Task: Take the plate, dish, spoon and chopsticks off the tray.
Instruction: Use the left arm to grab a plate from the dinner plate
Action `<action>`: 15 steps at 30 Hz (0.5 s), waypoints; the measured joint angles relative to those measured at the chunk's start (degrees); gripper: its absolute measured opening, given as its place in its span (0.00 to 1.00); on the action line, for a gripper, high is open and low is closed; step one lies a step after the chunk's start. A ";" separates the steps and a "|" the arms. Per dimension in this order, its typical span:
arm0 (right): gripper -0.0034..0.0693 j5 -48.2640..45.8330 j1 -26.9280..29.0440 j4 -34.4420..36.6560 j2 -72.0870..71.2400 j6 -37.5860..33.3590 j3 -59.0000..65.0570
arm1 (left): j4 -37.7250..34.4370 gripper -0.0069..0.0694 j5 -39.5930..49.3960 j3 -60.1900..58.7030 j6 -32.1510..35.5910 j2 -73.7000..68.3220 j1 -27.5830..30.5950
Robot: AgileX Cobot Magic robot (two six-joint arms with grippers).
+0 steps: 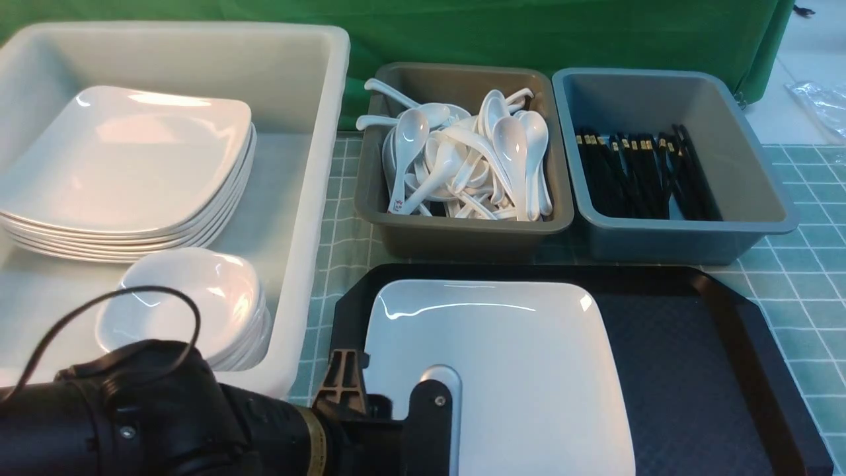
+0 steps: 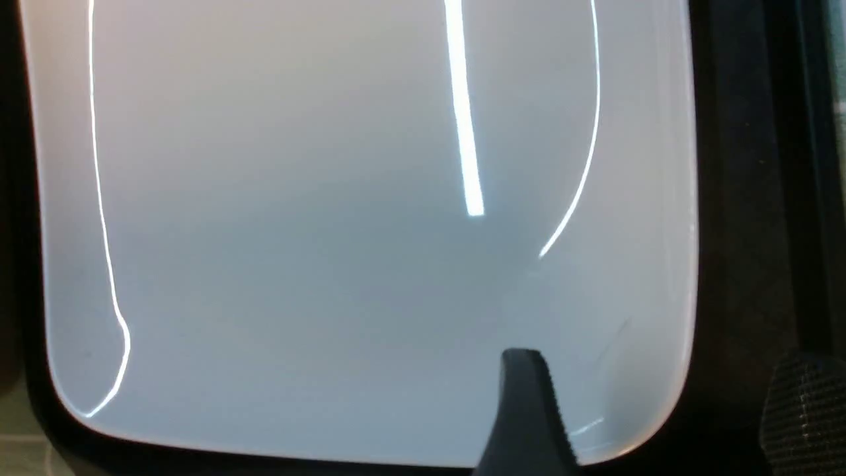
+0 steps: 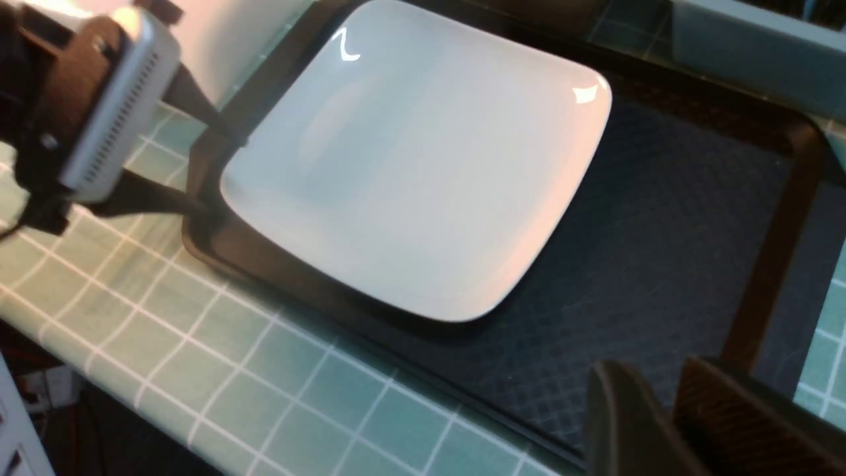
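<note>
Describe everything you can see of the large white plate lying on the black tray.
The plate is large, square with rounded corners, glossy white like glazed ceramic, with a shallow raised rim. It is empty and lies flat on the left part of the black tray. The left gripper stands open astride its near left corner, one finger over the plate, one outside; contact is unclear.

plate (image 1: 502,370): on the tray (image 1: 694,370), left half
tub (image 1: 330,132): left of the tray, on the desk (image 1: 806,291)
bins (image 1: 462,241): side by side, behind the tray
</note>
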State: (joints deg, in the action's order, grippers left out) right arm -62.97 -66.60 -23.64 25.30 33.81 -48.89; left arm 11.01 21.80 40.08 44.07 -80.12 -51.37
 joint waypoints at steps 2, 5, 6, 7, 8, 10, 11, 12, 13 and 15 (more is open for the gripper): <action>0.27 0.00 0.00 0.17 0.00 0.22 0.00 | 0.60 0.69 0.13 0.00 0.39 -1.03 0.00; 0.27 0.00 0.00 0.18 0.00 0.52 0.00 | 1.92 0.68 0.69 -0.12 0.52 -2.59 0.00; 0.27 0.00 0.00 0.18 0.00 0.85 0.00 | 3.03 0.68 0.80 -0.26 0.59 -3.24 0.00; 0.27 0.00 0.00 0.18 0.00 1.14 0.00 | 4.18 0.67 0.80 -0.39 0.66 -3.77 0.00; 0.27 0.00 0.00 0.21 0.00 1.37 0.00 | 5.39 0.67 0.84 -0.43 0.66 -4.33 0.00; 0.27 0.00 0.00 0.45 0.00 1.50 0.00 | 8.39 0.66 0.66 -0.43 0.66 -5.70 0.00; 0.27 0.00 0.00 0.58 0.00 1.50 0.00 | 9.51 0.66 0.09 -0.43 0.66 -6.49 0.00; 0.27 0.00 0.00 0.64 0.00 1.50 0.00 | 10.47 0.66 -0.53 -0.43 0.66 -7.29 0.00; 0.27 0.05 0.00 0.78 0.00 1.50 0.00 | 10.95 0.66 -1.11 -0.43 0.60 -7.95 0.00; 0.28 0.04 0.00 0.84 0.00 1.50 0.00 | 11.70 0.66 -2.99 -0.43 0.60 -9.83 0.36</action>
State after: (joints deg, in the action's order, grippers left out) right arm -62.92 -66.60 -22.80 25.30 35.32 -48.89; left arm 22.70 18.81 39.65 44.67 -89.95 -51.01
